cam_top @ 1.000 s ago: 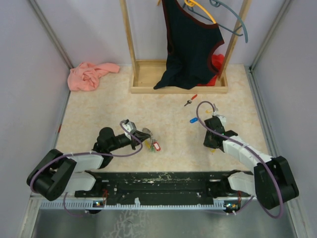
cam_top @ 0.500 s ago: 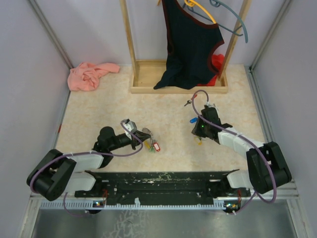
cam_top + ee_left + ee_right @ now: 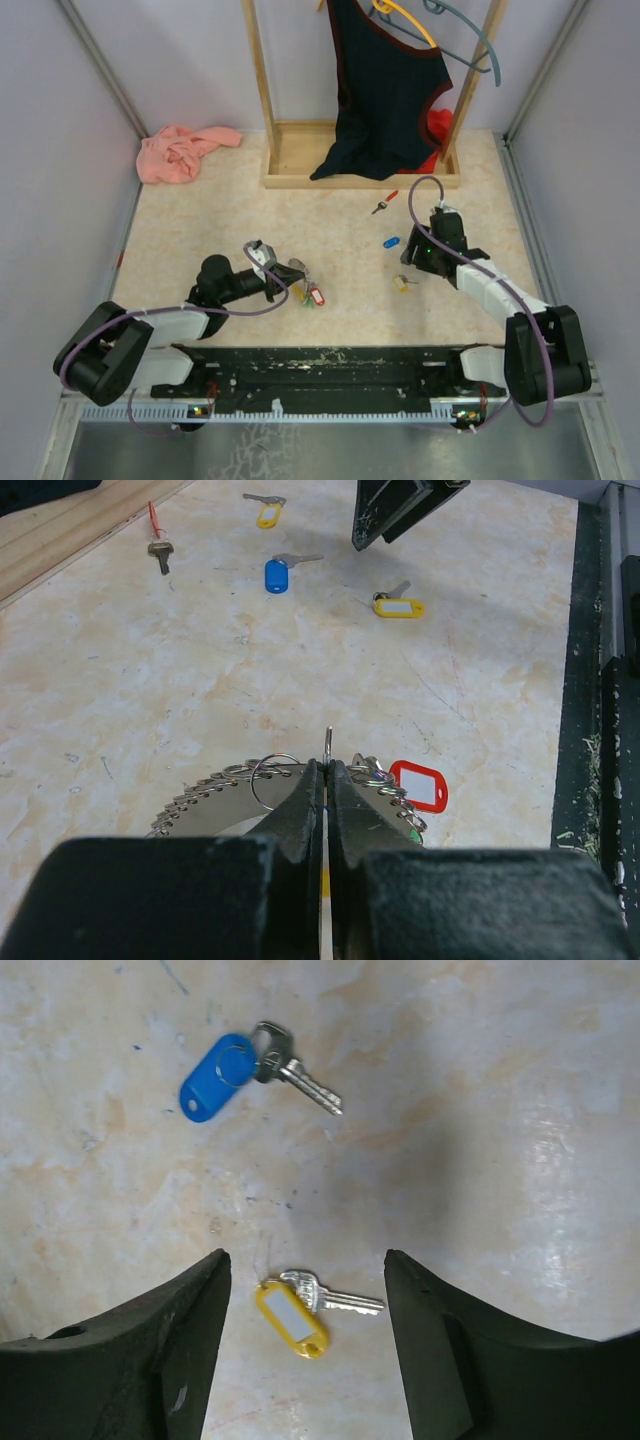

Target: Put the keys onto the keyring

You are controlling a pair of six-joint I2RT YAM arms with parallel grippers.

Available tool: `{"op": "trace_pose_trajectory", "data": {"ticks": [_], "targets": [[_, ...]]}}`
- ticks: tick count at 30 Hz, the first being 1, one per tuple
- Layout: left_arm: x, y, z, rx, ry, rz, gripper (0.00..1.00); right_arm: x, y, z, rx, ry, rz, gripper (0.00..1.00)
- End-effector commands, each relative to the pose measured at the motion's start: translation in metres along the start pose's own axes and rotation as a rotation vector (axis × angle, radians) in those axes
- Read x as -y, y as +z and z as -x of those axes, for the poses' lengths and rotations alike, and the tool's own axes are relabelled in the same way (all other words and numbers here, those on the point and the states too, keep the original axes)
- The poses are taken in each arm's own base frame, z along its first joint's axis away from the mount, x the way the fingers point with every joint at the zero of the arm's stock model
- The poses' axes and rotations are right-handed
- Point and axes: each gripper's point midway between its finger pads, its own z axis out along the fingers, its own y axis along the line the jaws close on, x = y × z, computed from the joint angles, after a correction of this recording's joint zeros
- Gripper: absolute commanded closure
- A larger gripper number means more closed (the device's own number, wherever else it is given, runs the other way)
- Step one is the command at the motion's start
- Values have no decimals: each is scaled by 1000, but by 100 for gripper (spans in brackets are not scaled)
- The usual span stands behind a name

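The left tool (image 3: 328, 780) is pinching the keyring (image 3: 215, 790), jaws almost fully closed on it, at the lower centre of the left wrist view. A red tag (image 3: 418, 785) is hanging from the keyring just right of the jaws. The right tool (image 3: 305, 1260) is hanging wide open, holding nothing, with the yellow-tagged key (image 3: 295, 1317) showing between its fingers and the blue-tagged key (image 3: 215, 1080) lying at the upper left.

1. My left arm (image 3: 160, 330) & right arm (image 3: 495, 290) had white link shells w/ black joint housings.
2. A thin purple cable (image 3: 225, 312) ran along each, looping free nr the wrists.
3. My left gripper (image 3: 325, 775) had matte blk fingers w/ narrow tapered tips.
4. My right gripper (image 3: 305, 1270) had blk, broad rounded fingers.
5. The base rail (image 3: 320, 362) betw. my arms was blk, scuffed w/ pale flecks.
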Motion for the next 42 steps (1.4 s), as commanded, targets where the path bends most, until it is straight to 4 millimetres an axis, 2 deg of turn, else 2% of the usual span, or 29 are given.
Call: {"op": "trace_pose_trajectory", "data": {"ticks": [1, 6, 13, 18, 24, 29, 32, 37, 42], "targets": [[0, 5, 18, 44, 42, -27, 99, 10, -2, 1, -2, -26, 10, 35], [1, 5, 18, 42, 40, -36, 99, 8, 5, -6, -45, -35, 39, 35], [2, 6, 18, 41, 38, -47, 99, 4, 8, -30, -138, -28, 82, 36], [3, 7, 17, 37, 34, -54, 99, -6, 3, -48, -205, -7, 161, 39], [3, 7, 17, 37, 36, -56, 99, -24, -10, -63, -257, -22, 227, 43], [3, 8, 17, 35, 32, -61, 99, -52, -17, -75, -299, -67, 298, 48], [4, 8, 17, 34, 32, -64, 99, -55, -20, -65, -277, -98, 286, 50], [3, 7, 17, 33, 34, -57, 99, -34, -20, -42, -213, -179, 149, 51], [3, 7, 17, 32, 35, -61, 99, -23, -15, -25, -192, -154, 170, 58]]}}
